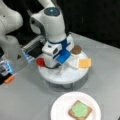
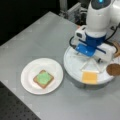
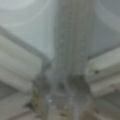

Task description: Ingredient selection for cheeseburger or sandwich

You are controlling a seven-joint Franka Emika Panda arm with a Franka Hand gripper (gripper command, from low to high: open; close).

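The sandwich stands as one tan-brown toast square (image 1: 73, 114) (image 2: 48, 84) with a green disc (image 1: 80, 109) (image 2: 43, 77) on top, lying on the white paper plate (image 1: 58, 105) (image 2: 27, 75). A red disc (image 1: 40, 61) sits at the left edge of the round white divided tray (image 1: 62, 78) (image 2: 72, 71). My gripper (image 1: 57, 67) (image 2: 92, 60) is lowered onto that tray, just right of the red disc in a front view, and the arm's hand covers part of it. The wrist view shows only the tray's white dividers (image 3: 22, 65) from very close.
A yellow-orange cheese square (image 1: 84, 63) (image 2: 89, 77) and a round brown patty (image 1: 76, 50) (image 2: 113, 69) also lie on the tray. The arm's base (image 1: 11, 50) stands at a front view's left, with a small orange thing (image 1: 9, 79) beside it.
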